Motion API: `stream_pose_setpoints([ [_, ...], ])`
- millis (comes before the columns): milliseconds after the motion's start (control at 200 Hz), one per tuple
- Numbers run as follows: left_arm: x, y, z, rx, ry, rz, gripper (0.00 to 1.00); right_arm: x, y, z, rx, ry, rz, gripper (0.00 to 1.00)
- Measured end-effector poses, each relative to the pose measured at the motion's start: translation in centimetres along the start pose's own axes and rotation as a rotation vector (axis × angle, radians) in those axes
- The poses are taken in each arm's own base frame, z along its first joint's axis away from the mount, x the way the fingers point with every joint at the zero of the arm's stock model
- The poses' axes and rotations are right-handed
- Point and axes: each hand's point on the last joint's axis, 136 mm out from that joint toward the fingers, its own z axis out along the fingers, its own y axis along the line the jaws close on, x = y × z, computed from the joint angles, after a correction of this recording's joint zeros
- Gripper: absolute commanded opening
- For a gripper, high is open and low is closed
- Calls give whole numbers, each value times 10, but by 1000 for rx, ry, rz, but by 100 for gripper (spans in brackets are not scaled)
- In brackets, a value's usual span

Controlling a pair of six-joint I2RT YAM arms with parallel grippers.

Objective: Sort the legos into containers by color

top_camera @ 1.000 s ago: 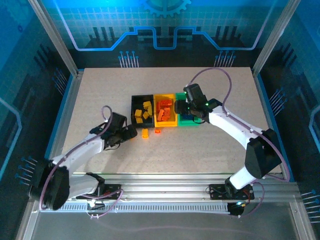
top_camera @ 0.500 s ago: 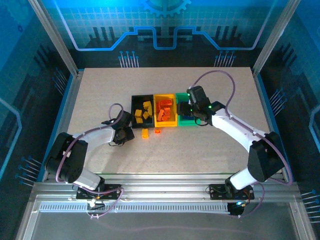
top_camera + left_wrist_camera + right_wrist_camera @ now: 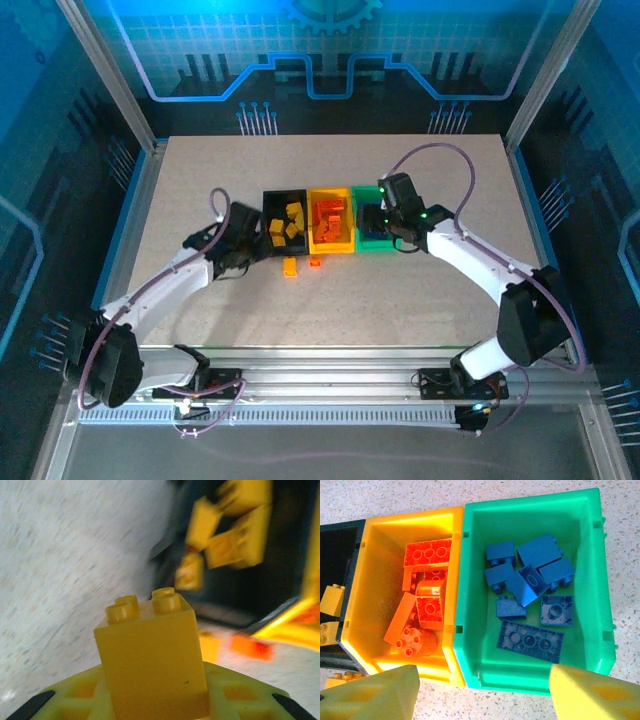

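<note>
- Much of the table [image 3: 420,300] is bare, flat and speckled — open room on every side of the black bin [image 3: 267,200] but the right.
- Three bins stand joined in a row. Right of the black bin is the yellow bin [image 3: 375,580] with orange bricks [image 3: 427,600], then the green bin [image 3: 590,580] with blue bricks [image 3: 532,580].
- Of the two, the left gripper [image 3: 252,252] sits just beside the black bin's near-left corner, jaws pinching a yellow brick [image 3: 150,655]. The right gripper [image 3: 485,692] hovers over the green bin, jaws spread on nothing.
- That yellow brick's long axis runs out along the fingers, studs leading. The black bin's mouth lies ahead and to the right — likely a short carry over the wall, and the left arm is much the nearer.
- Two more lie on the table just beside the black bin's near-right corner: a loose yellow brick [image 3: 290,267] and a loose orange brick [image 3: 315,263].
</note>
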Motion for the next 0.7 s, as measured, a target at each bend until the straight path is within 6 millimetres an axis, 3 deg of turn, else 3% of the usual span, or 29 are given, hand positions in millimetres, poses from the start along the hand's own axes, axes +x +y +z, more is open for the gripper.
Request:
stream_pose_setpoints([
  [125,-40,-44,8,42,-39,21,35,2,-3,1,5,7,11,71],
  [230,-58,-68,41,26,-25,48,36,5,-6,3,13,12,20,71],
  [340,-63,-77,84,-21,7,77,38,7,-10,4,22,21,25,71],
  [450,-64,-74,111,-69,33,97,63,9,-11,2,21,21,29,72],
  [545,-65,-71,115,-84,41,104,78,9,-11,-1,20,18,33,73],
  [700,-69,-84,90,-39,7,113,82,4,-10,-8,11,-2,35,74],
])
